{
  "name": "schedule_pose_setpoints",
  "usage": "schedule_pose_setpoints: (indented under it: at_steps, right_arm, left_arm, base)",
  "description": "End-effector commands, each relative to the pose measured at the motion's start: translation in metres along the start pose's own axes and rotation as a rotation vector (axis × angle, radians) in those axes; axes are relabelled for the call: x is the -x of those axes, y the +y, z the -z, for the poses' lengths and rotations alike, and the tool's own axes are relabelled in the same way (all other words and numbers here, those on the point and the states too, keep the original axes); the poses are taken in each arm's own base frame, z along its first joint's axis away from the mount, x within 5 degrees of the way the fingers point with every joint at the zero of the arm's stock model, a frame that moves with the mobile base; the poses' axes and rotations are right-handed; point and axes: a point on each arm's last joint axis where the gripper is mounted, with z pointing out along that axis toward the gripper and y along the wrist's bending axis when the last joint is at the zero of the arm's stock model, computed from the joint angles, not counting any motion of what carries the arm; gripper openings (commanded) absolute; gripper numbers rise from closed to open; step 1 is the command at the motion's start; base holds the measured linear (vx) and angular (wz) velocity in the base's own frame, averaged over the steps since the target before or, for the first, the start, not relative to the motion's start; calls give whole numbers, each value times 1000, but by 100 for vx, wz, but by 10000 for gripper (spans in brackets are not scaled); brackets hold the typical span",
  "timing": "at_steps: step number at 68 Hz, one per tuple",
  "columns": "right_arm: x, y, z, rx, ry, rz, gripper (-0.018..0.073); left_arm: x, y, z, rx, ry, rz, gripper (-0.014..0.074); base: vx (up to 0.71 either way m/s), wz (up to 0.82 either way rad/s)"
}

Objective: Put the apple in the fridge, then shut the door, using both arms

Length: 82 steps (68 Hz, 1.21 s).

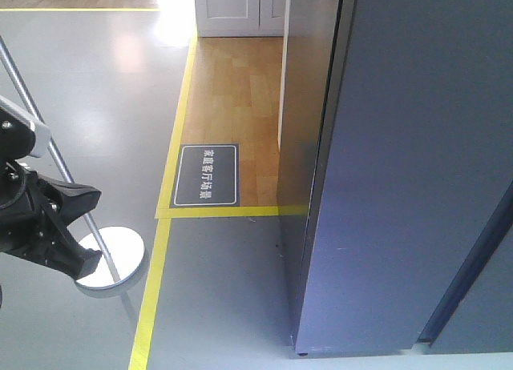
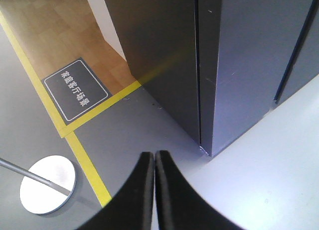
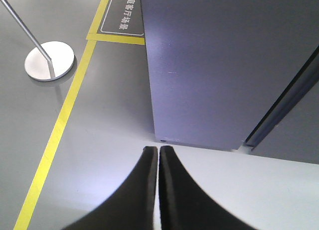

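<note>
The dark grey fridge (image 1: 309,146) stands on the right, and its flat door (image 1: 425,170) lies flush against the body with no white interior showing. The apple is out of view in every frame. My left gripper (image 2: 154,155) is shut with nothing in it, hanging above the grey floor just in front of the fridge's near corner (image 2: 207,150). My right gripper (image 3: 158,150) is also shut and empty, a little short of the door's bottom edge (image 3: 199,140). Part of my left arm (image 1: 48,226) shows at the left edge of the front view.
A round silver stand base (image 1: 112,258) with a slanting pole sits on the floor at the left. Yellow tape lines (image 1: 152,306) border a wood-floor area holding a dark floor sign (image 1: 207,175). A dark vertical gap (image 1: 473,266) runs beside the door on the right.
</note>
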Motion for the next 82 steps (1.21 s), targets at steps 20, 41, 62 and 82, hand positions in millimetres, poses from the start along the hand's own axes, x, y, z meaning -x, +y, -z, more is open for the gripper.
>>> schedule_pose_setpoints:
  at_steps: [20,41,62,82]
  right_arm:
    - [11,1,5,7,-80,7,-4]
    - [11,1,5,7,-81,6,-4]
    - [11,1,5,7,-81,6,-4]
    - [11,1,5,7,-81,6,-4]
  left_arm:
    - [14,2,10,16,-109,4,-6]
    - [-5,19,50,135,-250,97,-6]
    - [-112,14,67,319,-448,309,-6]
    - [-183,0,61,433,-600,335,-6]
  base:
    - [0,0]
    - [0,0]
    - [0,0]
    - [0,0]
